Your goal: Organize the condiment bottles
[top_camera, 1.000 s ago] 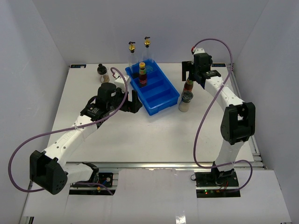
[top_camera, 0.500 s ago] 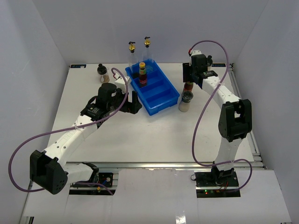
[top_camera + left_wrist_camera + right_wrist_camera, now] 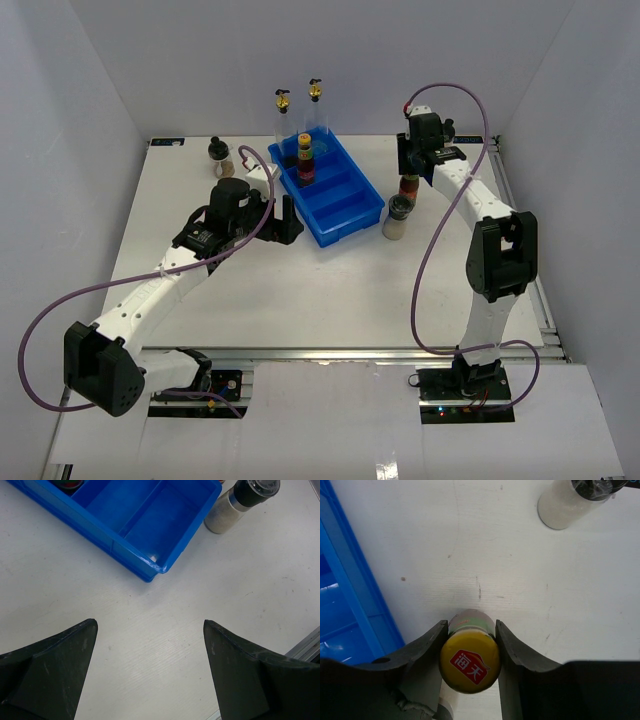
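Observation:
A dark red sauce bottle [image 3: 407,188] with a yellow cap [image 3: 470,660] stands on the table right of the blue tray [image 3: 352,212]. My right gripper [image 3: 470,636] is shut on its neck, one finger on each side. A second red sauce bottle [image 3: 305,160] stands in the tray's second compartment from the far end. Two tall clear bottles [image 3: 282,116] [image 3: 316,106] stand in the tray's far compartment. One black-capped jar [image 3: 220,154] sits at the far left, another [image 3: 398,216] just in front of the held bottle. My left gripper [image 3: 149,626] hangs open over bare table near the tray's corner [image 3: 156,569].
The tray's two near compartments [image 3: 150,520] hold nothing. The right-hand jar [image 3: 568,503] stands close to the held bottle, and the tray's wall [image 3: 355,600] is just to its left. White walls close in the table on three sides.
My right gripper has come down around the sauce bottle's neck and shut on it. The left arm has not moved.

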You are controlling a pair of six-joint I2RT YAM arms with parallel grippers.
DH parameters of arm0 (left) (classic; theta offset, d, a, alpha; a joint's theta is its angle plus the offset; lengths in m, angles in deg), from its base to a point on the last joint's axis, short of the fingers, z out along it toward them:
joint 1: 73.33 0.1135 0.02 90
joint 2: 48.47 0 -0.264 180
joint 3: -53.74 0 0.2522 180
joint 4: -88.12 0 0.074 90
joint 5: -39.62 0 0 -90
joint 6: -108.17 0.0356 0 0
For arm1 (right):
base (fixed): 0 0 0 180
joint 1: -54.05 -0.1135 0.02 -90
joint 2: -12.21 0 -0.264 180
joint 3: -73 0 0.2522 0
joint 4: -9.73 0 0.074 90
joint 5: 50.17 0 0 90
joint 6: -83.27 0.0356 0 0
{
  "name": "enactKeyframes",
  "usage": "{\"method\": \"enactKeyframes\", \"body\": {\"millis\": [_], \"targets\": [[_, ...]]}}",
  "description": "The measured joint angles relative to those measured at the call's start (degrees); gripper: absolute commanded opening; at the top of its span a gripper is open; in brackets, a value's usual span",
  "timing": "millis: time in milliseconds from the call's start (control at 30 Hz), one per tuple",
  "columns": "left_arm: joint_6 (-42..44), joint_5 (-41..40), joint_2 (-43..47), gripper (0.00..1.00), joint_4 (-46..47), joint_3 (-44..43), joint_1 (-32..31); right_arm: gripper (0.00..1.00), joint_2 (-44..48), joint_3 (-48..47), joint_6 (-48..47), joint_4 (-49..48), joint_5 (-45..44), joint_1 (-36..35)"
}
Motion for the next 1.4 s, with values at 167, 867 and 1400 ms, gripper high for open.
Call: {"method": "enactKeyframes", "body": {"millis": [167, 867, 1400], "targets": [[0.0, -0.85, 0.0, 0.98, 0.0, 0.0, 0.0, 0.08, -0.85, -5.94, -2.3, 4.29, -1.37, 0.02], [-0.52, -8.33, 7.42, 0.98, 2.61, 1.49, 0.0, 0.08, -0.91, -12.55, -9.02, -16.19, -0.67, -12.33], [-0.53, -8.76, 7.61, 0.98, 2.6, 1.49, 0.0, 0.08, -11.09, -16.82, -11.32, -23.56, -0.19, -16.78]]}}
